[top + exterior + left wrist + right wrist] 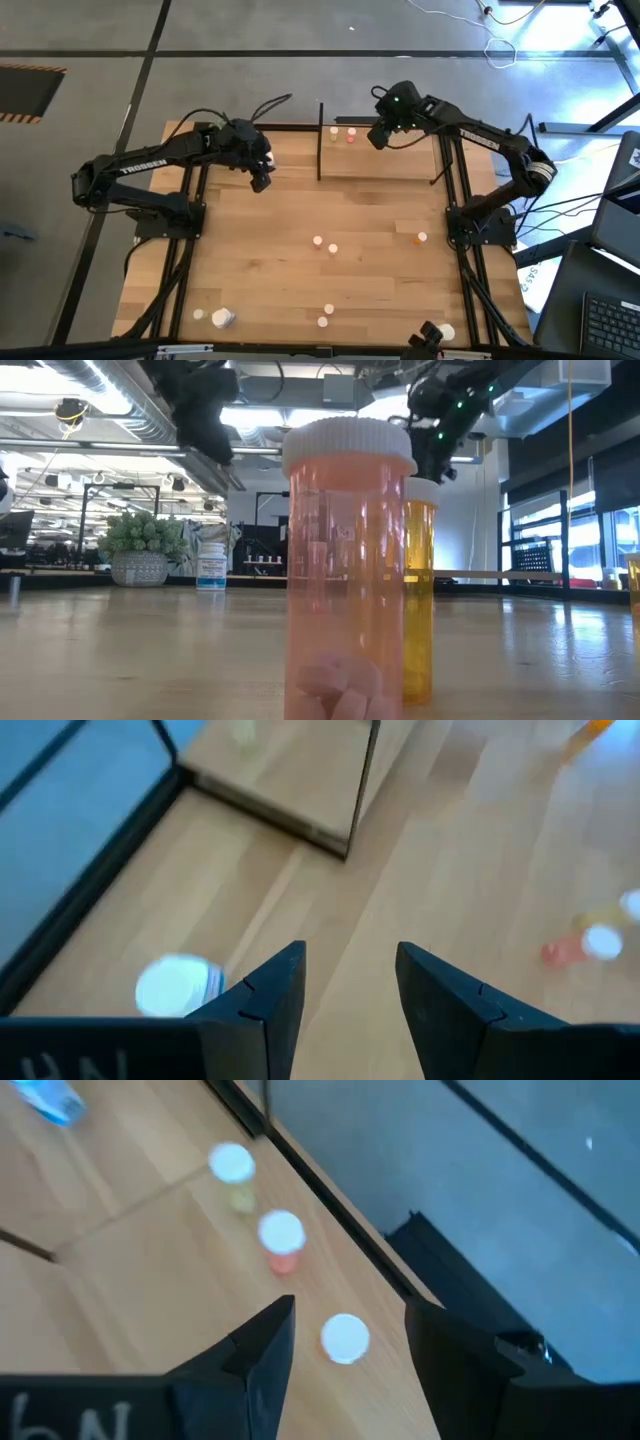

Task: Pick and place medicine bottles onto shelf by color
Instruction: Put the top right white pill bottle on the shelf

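Note:
The shelf (pixel 385 160) is a small light-wood board with thin black uprights at the table's far middle. Two small bottles, a yellowish one (pixel 335 132) and a pinkish-red one (pixel 351 136), stand on its far edge. The right wrist view shows them (pixel 232 1165) (pixel 281 1235) in a row with a third white-capped bottle (pixel 346 1337). My right gripper (pixel 350 1308) is open above that third bottle, over the shelf's far edge (pixel 376 138). My left gripper (pixel 262 182) is open and empty (pixel 351 950), above the table left of the shelf. Several bottles stand loose on the table (pixel 318 241) (pixel 418 238).
A white bottle with a blue label (pixel 178 985) stands near my left gripper. In the low view a pink bottle (pixel 350 570) and an orange one (pixel 420 590) stand close to the camera, with a potted plant (pixel 140 550) behind. More bottles lie near the front edge (pixel 222 318) (pixel 325 316).

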Controlling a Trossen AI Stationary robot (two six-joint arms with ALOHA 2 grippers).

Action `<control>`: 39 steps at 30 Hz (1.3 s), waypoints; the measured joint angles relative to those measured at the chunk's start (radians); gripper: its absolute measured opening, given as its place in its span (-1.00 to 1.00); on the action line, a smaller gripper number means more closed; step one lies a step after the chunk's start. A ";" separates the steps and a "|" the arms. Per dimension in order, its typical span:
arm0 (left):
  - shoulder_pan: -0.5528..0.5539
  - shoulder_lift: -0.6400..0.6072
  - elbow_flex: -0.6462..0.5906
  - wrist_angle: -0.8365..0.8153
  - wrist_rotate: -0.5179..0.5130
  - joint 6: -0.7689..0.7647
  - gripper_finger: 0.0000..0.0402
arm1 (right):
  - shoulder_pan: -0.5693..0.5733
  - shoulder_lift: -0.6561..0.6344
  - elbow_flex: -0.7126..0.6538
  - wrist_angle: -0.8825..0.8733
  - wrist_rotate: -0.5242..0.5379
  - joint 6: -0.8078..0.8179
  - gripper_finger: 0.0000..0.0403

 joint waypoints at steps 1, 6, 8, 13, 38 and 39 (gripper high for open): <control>0.003 0.000 0.000 -0.023 -0.001 0.000 -0.25 | 0.009 -0.015 0.000 0.000 0.000 -0.003 -0.04; 0.004 -0.050 -0.068 -0.044 -0.042 -0.007 -0.25 | 0.056 -0.083 0.000 0.019 0.000 -0.027 -0.04; 0.004 -0.093 -0.122 -0.004 -0.053 -0.033 -0.25 | 0.072 -0.107 0.000 0.031 0.000 -0.035 -0.04; 0.004 -0.239 -0.307 0.204 -0.058 -0.053 -0.25 | 0.112 -0.146 0.001 0.068 -0.001 -0.069 -0.04; 0.026 -0.330 -0.897 0.834 -0.366 0.000 -0.25 | 0.166 -0.153 0.002 0.130 -0.334 -0.213 -0.04; 0.033 -0.330 -0.907 0.853 -0.365 0.000 -0.25 | 0.166 -0.153 0.002 0.130 -0.355 -0.213 -0.04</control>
